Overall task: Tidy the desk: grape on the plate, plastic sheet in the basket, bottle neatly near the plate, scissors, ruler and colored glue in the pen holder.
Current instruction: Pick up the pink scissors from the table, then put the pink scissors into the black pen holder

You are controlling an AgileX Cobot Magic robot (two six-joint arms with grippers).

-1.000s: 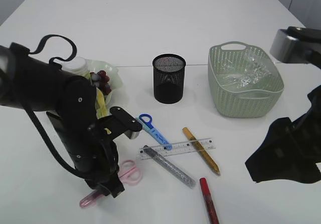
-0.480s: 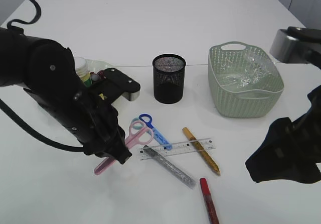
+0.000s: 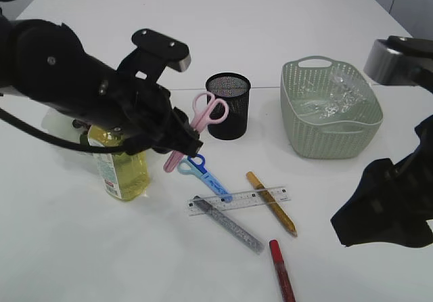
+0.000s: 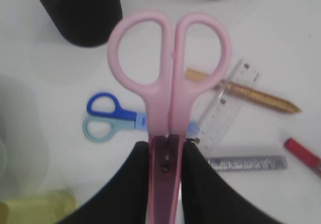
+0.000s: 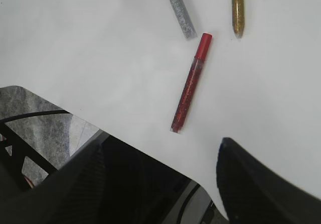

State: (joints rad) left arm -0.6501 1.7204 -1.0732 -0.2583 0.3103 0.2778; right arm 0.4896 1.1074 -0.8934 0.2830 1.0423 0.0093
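While the pink plastic-handled scissors (image 3: 201,122) hang in the air just left of the black mesh pen holder (image 3: 228,105), their handle loops point up toward its rim and their sheathed blade end is pinched in the left gripper (image 4: 163,156); the gripper's dark fingers (image 4: 131,184) cover most of that blade end, so its tip cannot be made out in the wrist view; the left arm also hides part of the yellow-filled clear bottle (image 3: 122,168) standing on the white bench (image 3: 270,31), and the plate behind it is nearly all hidden; below the held scissors lie small blue-handled scissors (image 3: 200,170), a clear plastic ruler (image 3: 238,200), a silver glitter glue tube (image 3: 229,223), a gold glue tube (image 3: 271,204) and a red glue tube (image 3: 281,269); a crumpled clear plastic sheet (image 3: 335,93) sits in the pale green basket (image 3: 330,139); the right gripper (image 5: 160,184) stands spread above the bench edge, well apart from the red tube, holding nothing.
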